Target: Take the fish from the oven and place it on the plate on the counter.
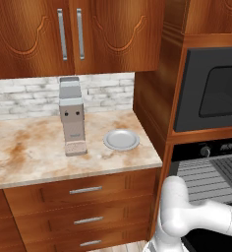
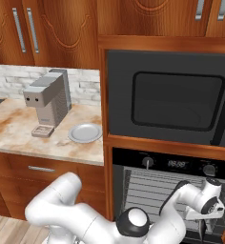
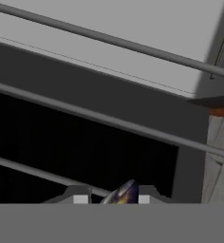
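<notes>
Nearest the hand camera, the gripper point(image 3: 110, 199) shows its two small pale grey finger tips standing close on either side of the fish point(image 3: 124, 193), a slim dark body with a pale and orange patch; the tips are narrowed about it, though whether they already press on it cannot be told. Beyond the fish run grey wire rack bars point(image 3: 109, 118) across the black cavity of the oven point(image 3: 85, 152). In the right base view the white arm point(image 2: 86, 217) bends from the lower left and reaches its hand into the open oven point(image 2: 176, 164), below the panel with round knobs point(image 2: 147, 162) and a small white label. Above the oven sits a black unit with a dark glass window point(image 2: 176, 100), set in a wooden column. To the left lies the counter point(image 1: 34, 147), beige marble-look with rust-brown veining, backed by pale brick tiles point(image 1: 19, 96) and topped by wooden wall cupboards point(image 1: 69, 34) with steel bar handles. On it stand a grey coffee machine point(image 1: 72, 115) and, just beside it, the plate point(image 1: 121, 139), round, pale grey and bare. Wooden drawers point(image 1: 86, 189) with bar handles lie beneath.
</notes>
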